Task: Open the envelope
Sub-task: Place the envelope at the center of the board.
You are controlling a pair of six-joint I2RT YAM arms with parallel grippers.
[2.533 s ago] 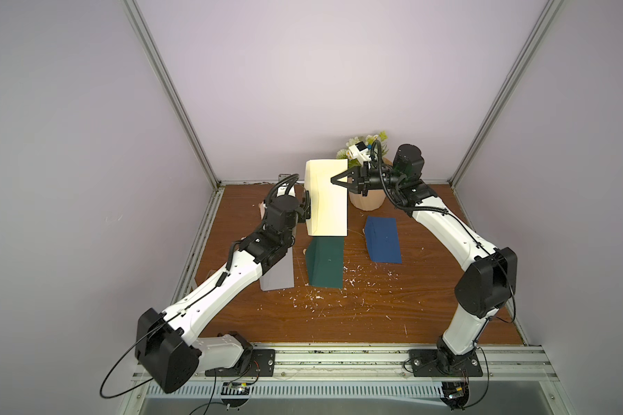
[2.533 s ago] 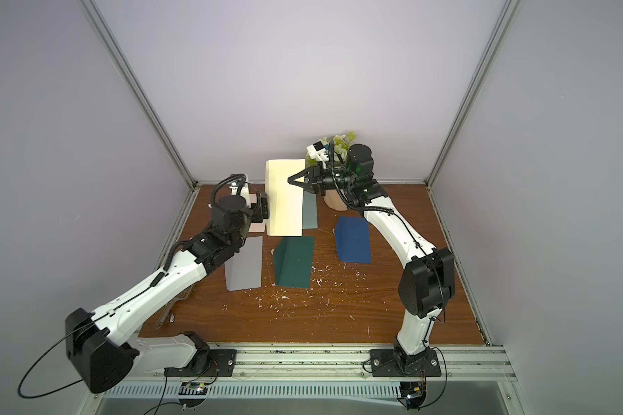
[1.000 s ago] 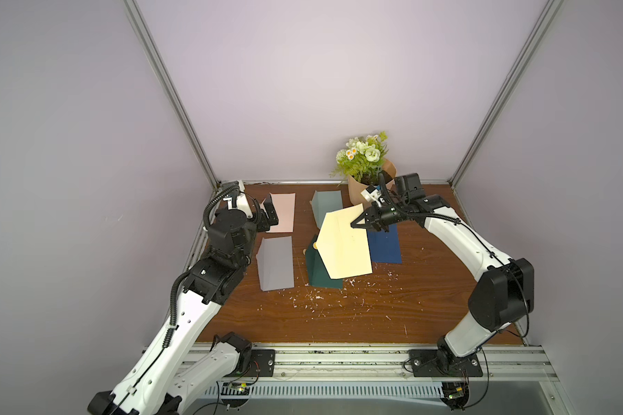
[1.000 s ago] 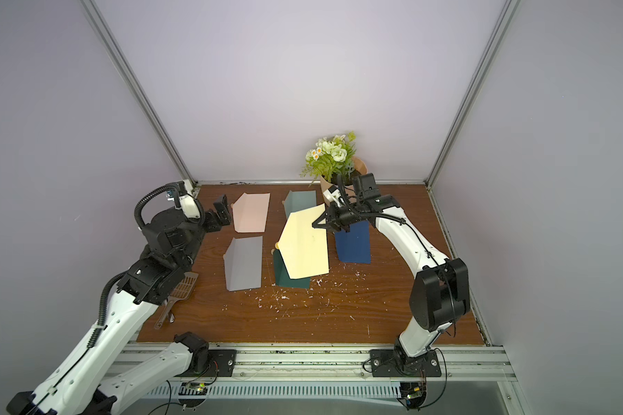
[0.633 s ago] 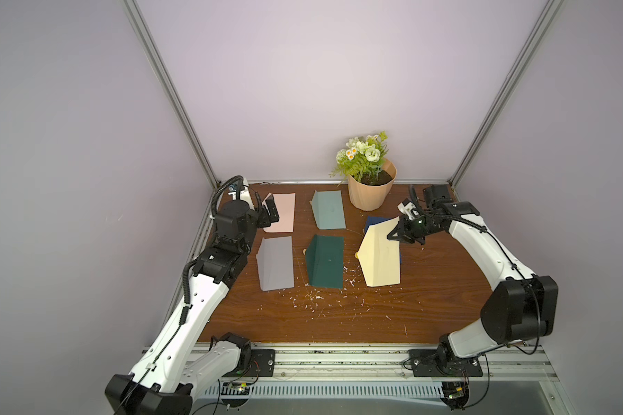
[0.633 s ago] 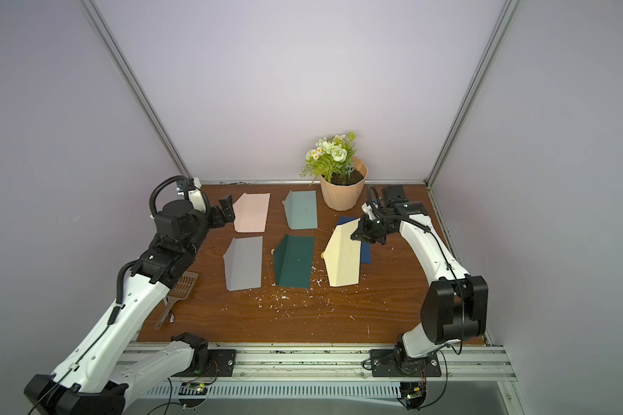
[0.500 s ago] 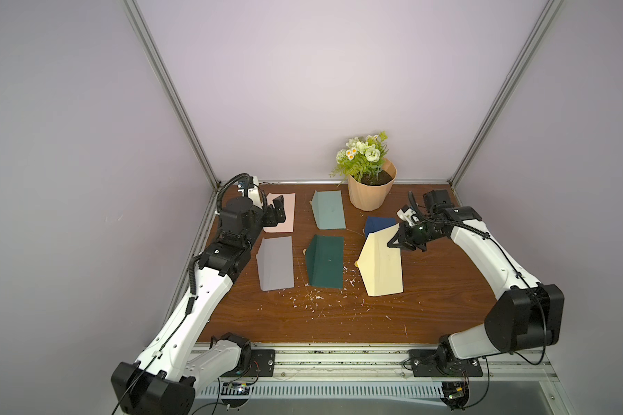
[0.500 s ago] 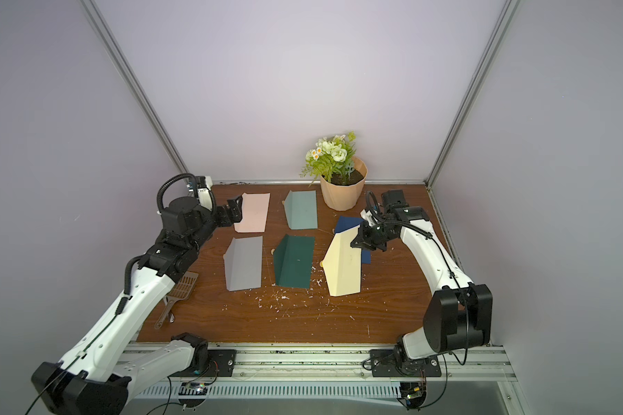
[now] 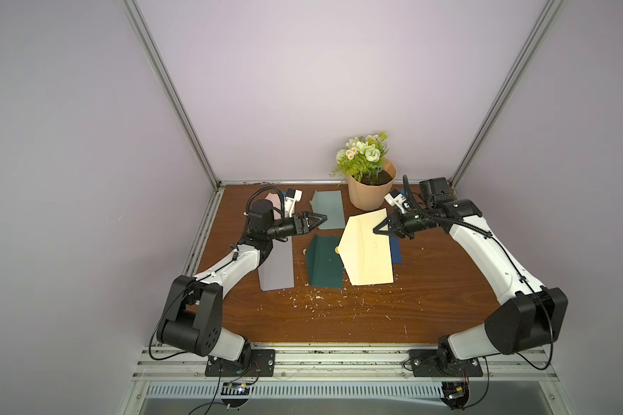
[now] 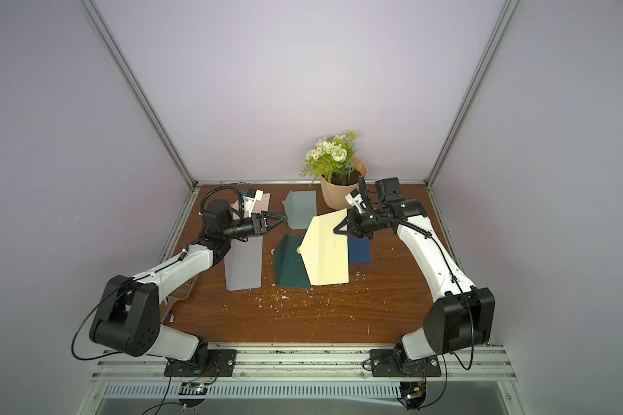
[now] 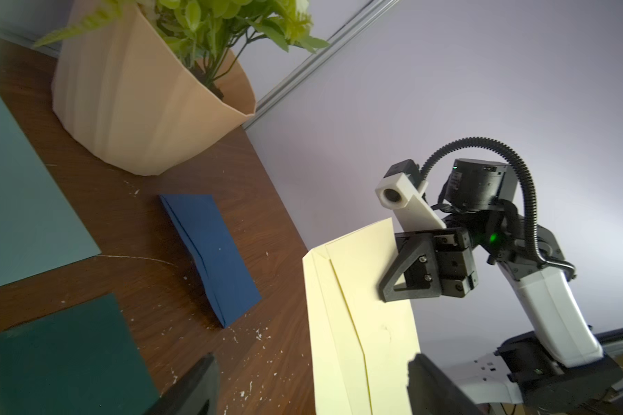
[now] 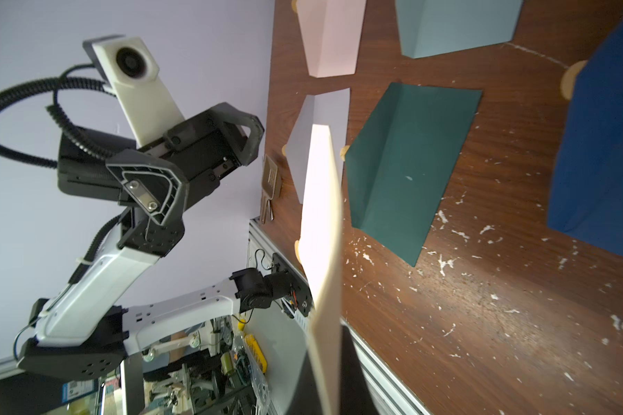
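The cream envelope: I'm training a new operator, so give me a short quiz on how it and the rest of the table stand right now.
1. True or false: the left gripper holds the cream envelope.
2. In a top view, which envelope does the cream one partly hide? A the pink one; B the dark green envelope; C the grey one.
3. How many envelopes are in view, counting the held one?
Key: 1 false, the right gripper is shut on its edge, and the left gripper is open and empty. 2 B. 3 six.
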